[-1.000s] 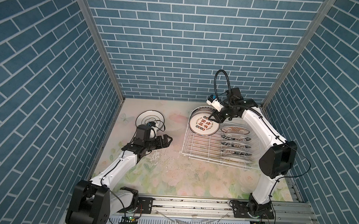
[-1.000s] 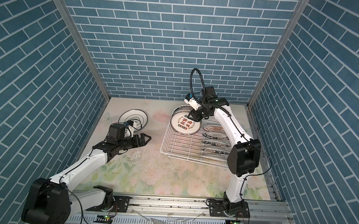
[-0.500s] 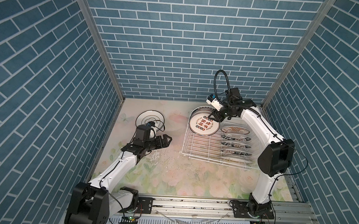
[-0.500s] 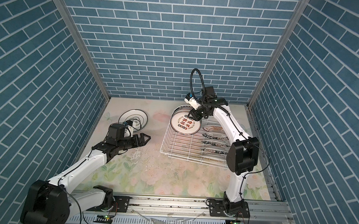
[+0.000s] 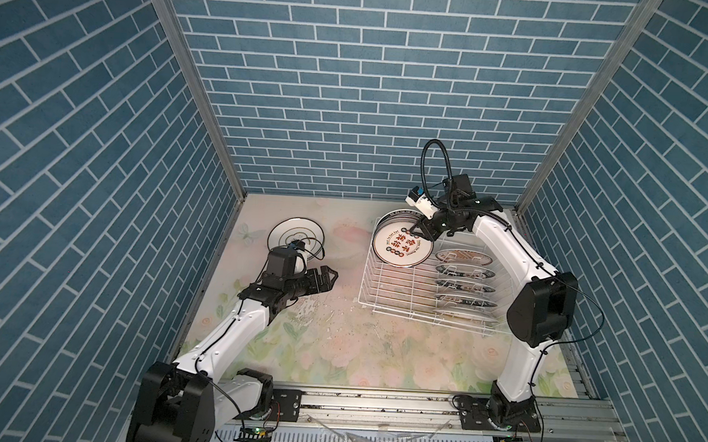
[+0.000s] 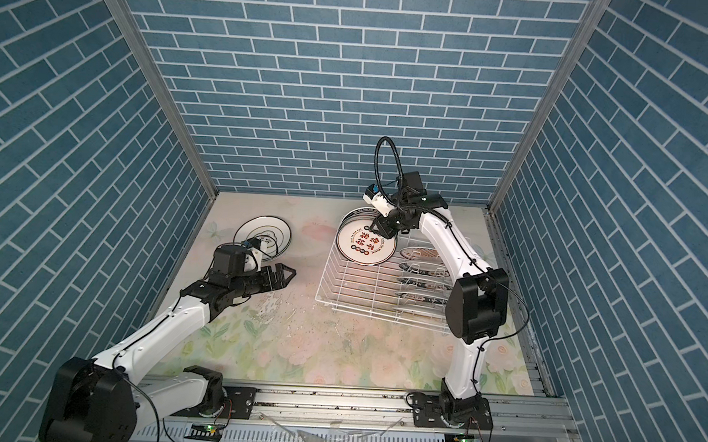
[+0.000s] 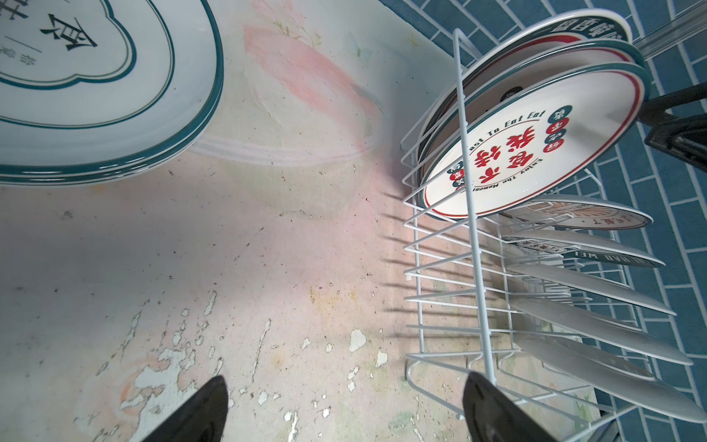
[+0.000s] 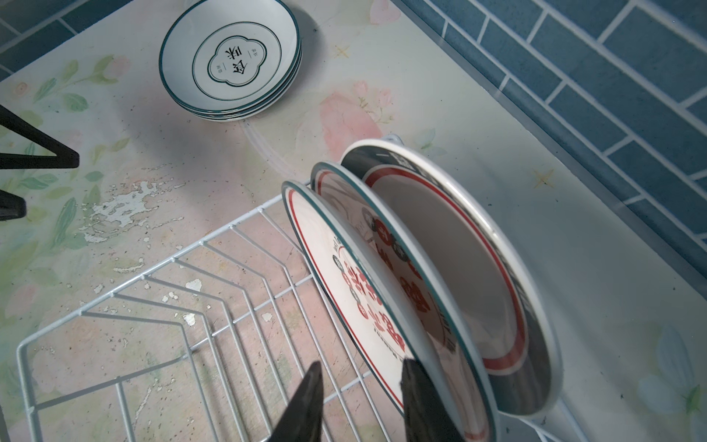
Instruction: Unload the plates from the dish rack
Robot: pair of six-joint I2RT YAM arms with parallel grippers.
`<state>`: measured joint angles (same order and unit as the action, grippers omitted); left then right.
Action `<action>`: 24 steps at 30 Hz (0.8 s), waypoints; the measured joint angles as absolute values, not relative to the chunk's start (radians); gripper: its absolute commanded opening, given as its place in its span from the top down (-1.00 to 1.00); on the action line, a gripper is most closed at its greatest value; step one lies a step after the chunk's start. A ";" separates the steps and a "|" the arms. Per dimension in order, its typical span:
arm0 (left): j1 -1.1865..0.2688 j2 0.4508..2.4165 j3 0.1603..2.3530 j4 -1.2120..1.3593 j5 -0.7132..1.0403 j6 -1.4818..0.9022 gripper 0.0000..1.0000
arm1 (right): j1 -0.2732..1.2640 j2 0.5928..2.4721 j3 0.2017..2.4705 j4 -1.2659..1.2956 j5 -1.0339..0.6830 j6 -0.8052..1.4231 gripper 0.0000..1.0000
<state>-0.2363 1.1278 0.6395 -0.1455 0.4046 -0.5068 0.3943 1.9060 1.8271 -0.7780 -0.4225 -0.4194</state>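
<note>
The white wire dish rack [image 5: 386,290] [image 6: 340,288] [image 8: 153,298] stands at the right. At its far end three large plates lean together. The front plate [image 5: 401,247] [image 6: 365,243] [image 7: 535,153] [image 8: 336,268] has red characters. My right gripper [image 5: 418,229] [image 6: 375,227] [image 8: 361,363] is at its top rim, open a narrow way. Both fingers are on its face side, one close against the face. Several small plates [image 5: 464,273] [image 7: 581,216] fill the rack's right row. My left gripper [image 5: 330,279] [image 6: 287,274] [image 7: 346,382] hovers wide open and empty, left of the rack.
A stack of green-rimmed plates [image 5: 297,233] [image 6: 264,230] [image 7: 95,95] [image 8: 229,65] lies on the floral table at the back left, just behind the left wrist. Blue brick walls close in the back and both sides. A metal rail runs along the front edge.
The right arm's elbow has shifted slightly left while its gripper stays at the front plate's top rim. The left arm has not moved.
</note>
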 measured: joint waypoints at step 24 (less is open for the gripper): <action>-0.236 1.184 0.640 -0.136 0.404 -0.505 -0.93 | 0.393 1.779 1.724 -0.678 -0.363 -0.420 0.30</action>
